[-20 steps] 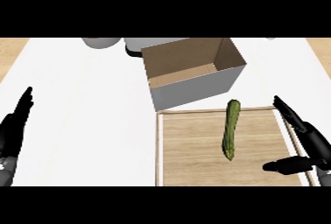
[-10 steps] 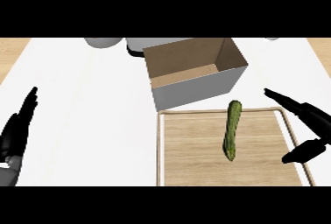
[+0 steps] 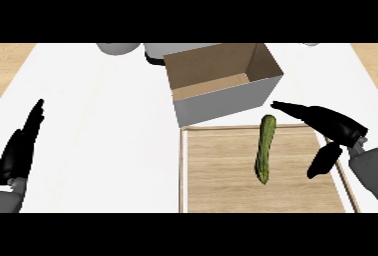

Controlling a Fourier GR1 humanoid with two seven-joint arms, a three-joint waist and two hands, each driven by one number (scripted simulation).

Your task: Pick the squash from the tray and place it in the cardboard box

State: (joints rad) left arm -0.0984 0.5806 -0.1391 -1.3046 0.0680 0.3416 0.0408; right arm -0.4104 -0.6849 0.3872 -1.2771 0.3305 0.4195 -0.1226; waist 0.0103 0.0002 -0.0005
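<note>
The white bench (image 3: 103,120) carries everything. A wooden tray (image 3: 221,185) with a pale rim fills the 5 o'clock area. An open cardboard box (image 3: 221,80) stands at 12 o'clock, its near wall just beside the tray's far edge. The left hand (image 3: 22,150) rests at 9 o'clock, fingers straight. The right hand (image 3: 332,127) sits at 3 o'clock over the tray's right rim, fingers and thumb spread, holding nothing. The green squash (image 3: 264,148) lies lengthwise on the tray, just left of that hand, untouched.
</note>
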